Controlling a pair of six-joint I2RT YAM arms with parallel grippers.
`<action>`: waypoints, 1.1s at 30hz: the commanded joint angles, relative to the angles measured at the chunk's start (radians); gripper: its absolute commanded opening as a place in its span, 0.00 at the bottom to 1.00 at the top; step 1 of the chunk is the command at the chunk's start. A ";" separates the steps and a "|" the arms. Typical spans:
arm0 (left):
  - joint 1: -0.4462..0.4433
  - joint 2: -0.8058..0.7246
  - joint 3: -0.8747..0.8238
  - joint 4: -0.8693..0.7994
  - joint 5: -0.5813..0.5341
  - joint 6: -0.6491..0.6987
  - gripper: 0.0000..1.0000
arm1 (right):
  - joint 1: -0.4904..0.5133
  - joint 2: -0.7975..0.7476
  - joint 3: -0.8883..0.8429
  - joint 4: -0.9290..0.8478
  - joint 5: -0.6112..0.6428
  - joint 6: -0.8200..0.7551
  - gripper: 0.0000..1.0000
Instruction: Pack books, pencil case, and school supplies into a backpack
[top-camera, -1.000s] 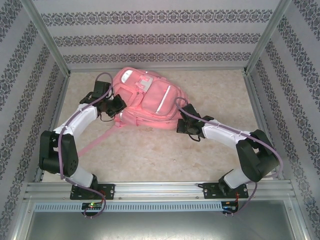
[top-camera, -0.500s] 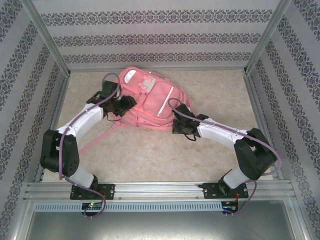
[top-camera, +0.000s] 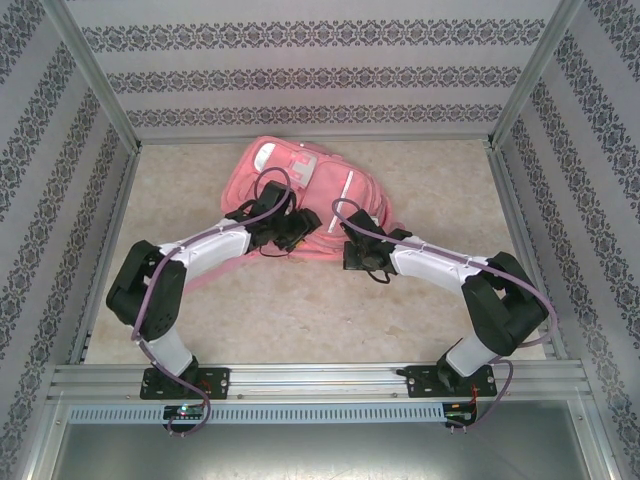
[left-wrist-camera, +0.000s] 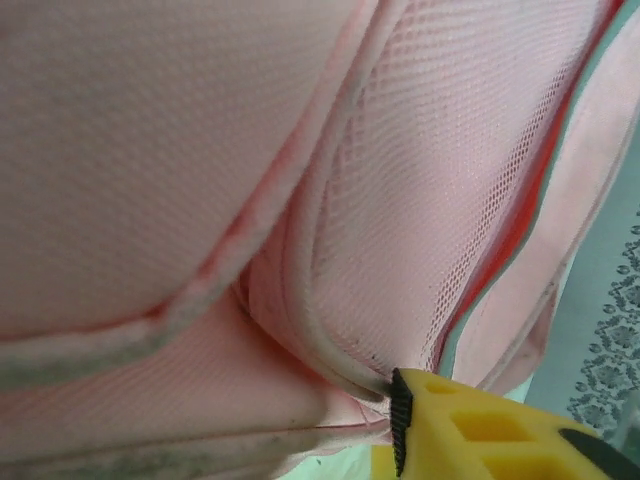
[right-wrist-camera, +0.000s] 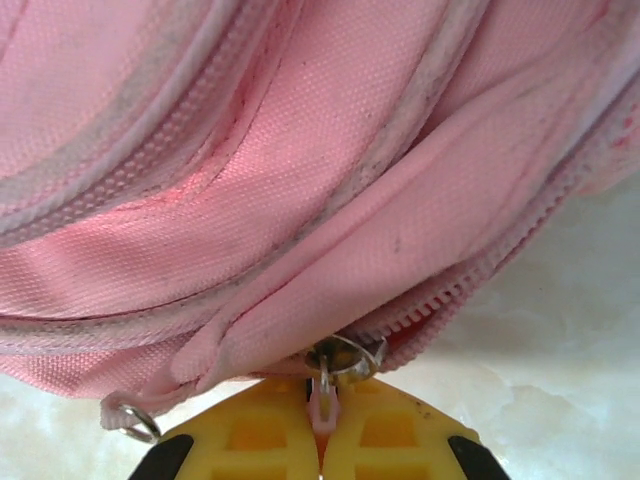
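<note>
The pink backpack (top-camera: 305, 185) lies flat at the back middle of the table. My left gripper (top-camera: 293, 233) is over its near left edge. In the left wrist view one yellow finger (left-wrist-camera: 480, 430) presses its black pad against a fold of pink fabric beside the mesh side pocket (left-wrist-camera: 440, 190); the other finger is hidden. My right gripper (top-camera: 352, 248) is at the backpack's near right edge, shut on the pink zipper pull (right-wrist-camera: 322, 405) under the silver slider (right-wrist-camera: 346, 357). The books, pencil case and school supplies are hidden.
A pink strap (top-camera: 205, 274) trails on the table under my left arm. A second zipper ring (right-wrist-camera: 137, 421) hangs at the left. Metal frame posts (top-camera: 95, 75) and patterned walls close in the table. Bare marble-look surface (top-camera: 300, 310) lies in front.
My left arm has swung right, from the backpack's left side to its near edge. The backpack has shifted and turned a little to the right. My right gripper keeps its hold.
</note>
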 joint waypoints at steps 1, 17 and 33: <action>-0.028 0.011 0.035 0.000 -0.059 0.037 0.25 | 0.019 -0.049 0.000 0.008 -0.023 0.007 0.00; 0.369 -0.031 -0.006 -0.299 -0.203 0.360 0.00 | -0.043 -0.100 -0.015 -0.044 0.012 -0.014 0.00; 0.254 -0.257 0.011 -0.306 0.017 0.198 0.49 | 0.026 0.002 0.079 -0.012 -0.031 -0.019 0.00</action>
